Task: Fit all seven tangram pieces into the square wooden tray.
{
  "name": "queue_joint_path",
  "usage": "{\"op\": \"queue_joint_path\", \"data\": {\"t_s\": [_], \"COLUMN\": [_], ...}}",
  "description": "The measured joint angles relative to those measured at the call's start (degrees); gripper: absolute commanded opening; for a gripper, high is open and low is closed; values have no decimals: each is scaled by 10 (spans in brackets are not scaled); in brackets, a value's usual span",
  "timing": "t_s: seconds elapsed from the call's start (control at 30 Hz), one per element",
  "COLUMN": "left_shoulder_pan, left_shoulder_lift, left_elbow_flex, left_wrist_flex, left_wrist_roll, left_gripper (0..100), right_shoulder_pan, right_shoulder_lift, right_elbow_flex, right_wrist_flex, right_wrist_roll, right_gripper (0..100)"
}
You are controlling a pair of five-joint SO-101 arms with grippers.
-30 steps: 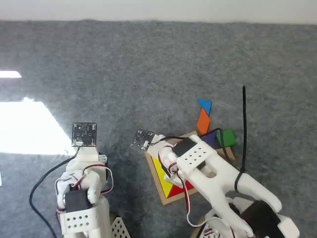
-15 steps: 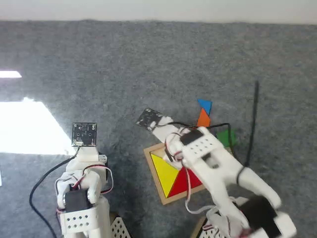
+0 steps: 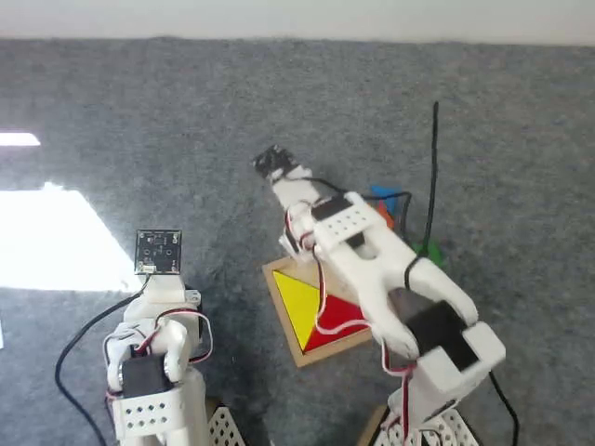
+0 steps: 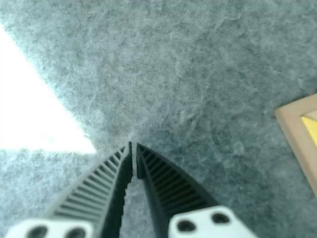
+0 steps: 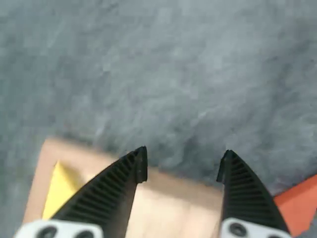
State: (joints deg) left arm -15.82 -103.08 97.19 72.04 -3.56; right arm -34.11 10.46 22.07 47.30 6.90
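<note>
grey felt table [image 3: 186, 102], carrying all items below.

item 1. square wooden tray [image 3: 282, 314]. lies askew on the felt in front of the right arm [image 3: 372, 269], which reaches across it and hides much of its floor. contents visible:
- yellow triangle [image 3: 302, 295], seated on the side nearer the left arm [image 3: 153, 372].
- red triangle [image 3: 339, 321], seated beside the yellow one, the two touching along one edge.

item 2. loose pieces, on the felt beyond the tray's far side, each partly covered by the right arm or its cable:
- blue piece [image 3: 383, 192], farthest out.
- orange piece [image 3: 384, 216], just beside the blue.
- green piece [image 3: 429, 251], near the tray's far corner.

item 3. right gripper [image 5: 183, 166]. jaws spread wide, nothing held. its tips hang over the tray's far rim, where wood meets felt. bare tray floor [image 5: 173, 196] shows between the fingers. the yellow triangle [image 5: 59, 191] lies past one finger. a corner of the orange piece [image 5: 297, 203] lies on the felt just outside the other.

item 4. left gripper [image 4: 132, 148]. jaws drawn together to a hairline slit, nothing between them. it hangs over bare felt, well apart from the tray. one tray corner [image 4: 297, 131], with a sliver of yellow, shows off to the side.
</note>
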Motion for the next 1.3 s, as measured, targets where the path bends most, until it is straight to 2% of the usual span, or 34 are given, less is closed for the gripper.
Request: {"op": "queue_joint_path", "data": {"t_s": [0.2, 0.37, 0.5, 0.73, 0.83, 1.07, 1.3], "left_shoulder_pan": [0, 0, 0, 0, 0, 0, 0], "left_shoulder_lift": [0, 0, 0, 0, 0, 0, 0], "left_elbow_flex": [0, 0, 0, 0, 0, 0, 0], "left_wrist_flex": [0, 0, 0, 0, 0, 0, 0], "left_wrist_roll": [0, 0, 0, 0, 0, 0, 0], "left_gripper": [14, 14, 14, 14, 14, 14, 14], "right_shoulder_pan": [6, 7, 4, -25, -26, -28, -25], "right_shoulder_lift": [67, 58, -25, -173, -181, -113, -26], "right_elbow_flex": [-68, -81, -24, 148, 170, 165, 80], "right_wrist_flex": [-5, 44, 86, 26, 1, -46, -19], "right_wrist_roll": [-66, -54, -46, -41, -41, -41, -40], "right_gripper": [245, 245, 240, 37, 24, 22, 20]}}
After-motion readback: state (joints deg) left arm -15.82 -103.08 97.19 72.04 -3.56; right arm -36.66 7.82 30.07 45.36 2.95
